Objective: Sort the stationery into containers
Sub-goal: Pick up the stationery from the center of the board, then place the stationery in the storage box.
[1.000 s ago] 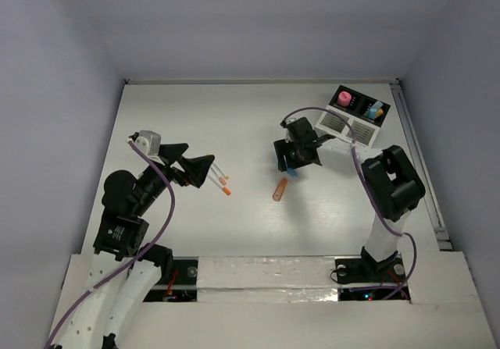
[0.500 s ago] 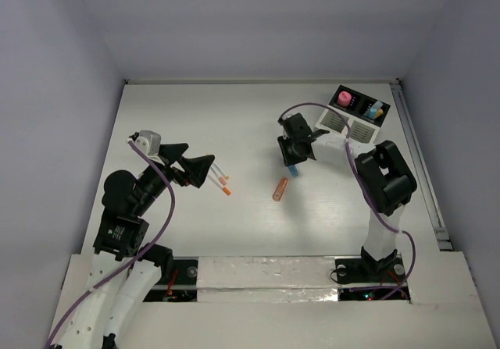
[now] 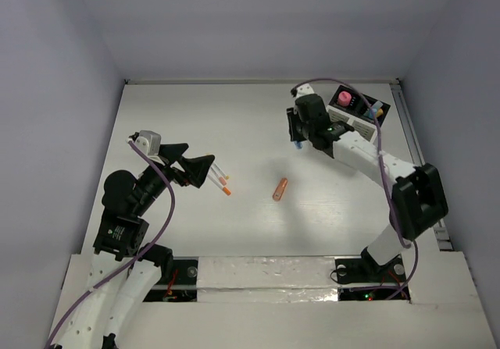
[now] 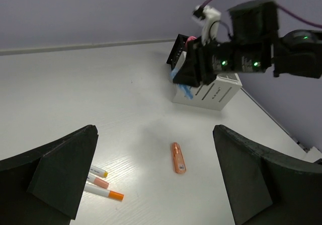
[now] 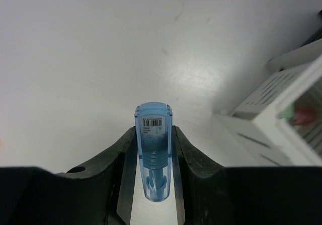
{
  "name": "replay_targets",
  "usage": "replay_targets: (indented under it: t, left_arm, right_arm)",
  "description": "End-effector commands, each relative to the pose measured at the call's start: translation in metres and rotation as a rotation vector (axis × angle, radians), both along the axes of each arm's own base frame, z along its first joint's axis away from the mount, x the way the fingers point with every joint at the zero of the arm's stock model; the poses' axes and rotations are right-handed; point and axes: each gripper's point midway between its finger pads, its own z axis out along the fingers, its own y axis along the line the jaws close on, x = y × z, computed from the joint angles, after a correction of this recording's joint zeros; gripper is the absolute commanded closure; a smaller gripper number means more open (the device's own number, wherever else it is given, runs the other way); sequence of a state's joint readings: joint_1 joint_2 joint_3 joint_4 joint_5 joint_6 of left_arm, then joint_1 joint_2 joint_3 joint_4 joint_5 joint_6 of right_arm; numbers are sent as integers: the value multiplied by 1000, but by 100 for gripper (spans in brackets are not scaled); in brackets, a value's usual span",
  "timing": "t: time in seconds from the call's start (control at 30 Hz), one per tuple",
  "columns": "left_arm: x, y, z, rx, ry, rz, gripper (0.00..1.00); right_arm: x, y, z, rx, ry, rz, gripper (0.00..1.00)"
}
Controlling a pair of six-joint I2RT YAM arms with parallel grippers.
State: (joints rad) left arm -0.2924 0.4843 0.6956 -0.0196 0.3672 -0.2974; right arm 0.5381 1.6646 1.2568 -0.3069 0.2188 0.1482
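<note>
The right tool (image 5: 153, 140) is pinching a pale blue capsule-shaped piece (image 5: 153, 120) between its 2 fingers, the piece's rounded end with the barcode label sticking out past the fingertips. In the top view this tool hangs over the far right part of the white bench (image 3: 195, 115), just beside the near-left corner of the white slatted organizer (image 3: 358, 129); whether it is touching the organizer cannot be told. The black compartmented section (image 3: 357, 105) at the organizer's back holds an upright pink cylinder (image 3: 343, 97), and blue and yellow pieces (image 3: 377, 112) stand in a compartment to its right.

An orange capsule piece (image 3: 280, 189) lies flat on the bench nearer the middle, well apart from the organizer.

The left tool (image 3: 207, 171) is spread wide with nothing between its fingers, held over the left part of the bench. Just beside its fingertips lie 3 thin white sticks, one tipped yellow (image 4: 102, 183), one salmon pink and one orange, close together and roughly parallel.
</note>
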Motion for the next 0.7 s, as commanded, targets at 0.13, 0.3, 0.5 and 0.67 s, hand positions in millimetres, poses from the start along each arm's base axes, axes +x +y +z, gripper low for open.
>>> replay_targets:
  t: [0.13, 0.3, 0.5, 0.67]
  left_arm:
    - [-1, -1, 12, -14, -52, -11, 1]
    - [-2, -1, 13, -16, -54, -12, 1]
    - [1, -2, 11, -12, -45, -14, 1]
    - [3, -3, 9, -9, -37, -15, 1]
  right_arm:
    - [51, -58, 112, 40, -322, -227, 85]
    - [76, -117, 108, -2, -327, -360, 83]
    - [90, -135, 99, -6, -339, -369, 81]
    - [87, -143, 79, -42, -315, -405, 79]
